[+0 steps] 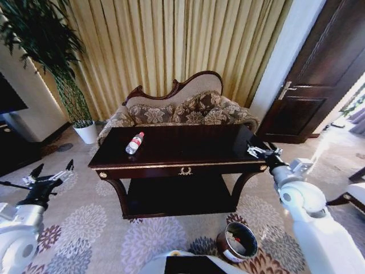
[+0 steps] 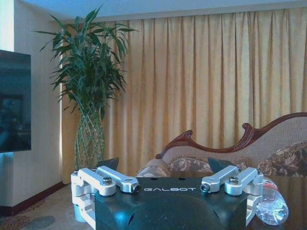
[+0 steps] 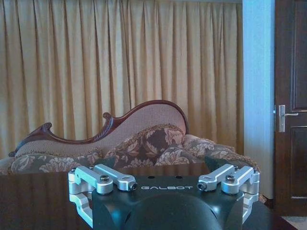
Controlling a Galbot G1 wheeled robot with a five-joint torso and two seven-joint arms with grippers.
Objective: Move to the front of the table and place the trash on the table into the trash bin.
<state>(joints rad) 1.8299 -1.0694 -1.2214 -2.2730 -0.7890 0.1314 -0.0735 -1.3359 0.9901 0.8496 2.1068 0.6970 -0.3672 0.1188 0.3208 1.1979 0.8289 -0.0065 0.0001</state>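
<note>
The dark glossy table (image 1: 194, 145) stands straight ahead with a gold ornament on its front. A clear plastic bottle (image 1: 134, 142) with a red cap and red-white label lies on the table's left part; it is also in the left wrist view (image 2: 271, 206). The round reddish-brown trash bin (image 1: 236, 242) stands on the carpet, near me and right of centre. My left gripper (image 1: 53, 169) hangs open and empty left of the table, level with its front. At the table's right front corner, my right gripper (image 1: 259, 152) is open and empty.
A patterned sofa (image 1: 182, 111) with a carved wooden back stands behind the table against yellow curtains. A tall potted plant (image 1: 80, 108) is at the back left, a dark door (image 1: 319, 74) at the right. Flowered carpet (image 1: 102, 228) lies open before the table.
</note>
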